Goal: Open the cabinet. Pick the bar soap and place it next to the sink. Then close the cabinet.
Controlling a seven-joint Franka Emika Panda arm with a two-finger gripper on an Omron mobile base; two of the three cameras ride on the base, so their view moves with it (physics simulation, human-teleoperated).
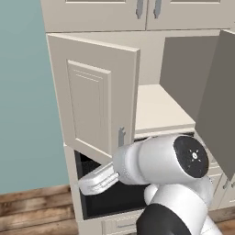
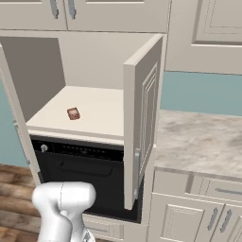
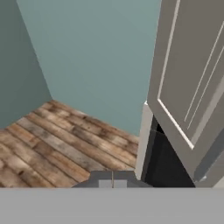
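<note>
The cabinet stands with both doors swung open. Its left door and right door stick out toward me. A small brown bar soap lies on the cream shelf inside, near the front left. My gripper is shut with nothing between its tips, low beneath the left door's handle and facing the floor and the teal wall. The left door's panel hangs close on the right of the hand view. The sink is out of view.
A black oven front sits under the cabinet shelf. A marble counter runs to the right, with cream drawers beneath. Shorter cabinets hang above. A wood floor and teal wall lie to the left.
</note>
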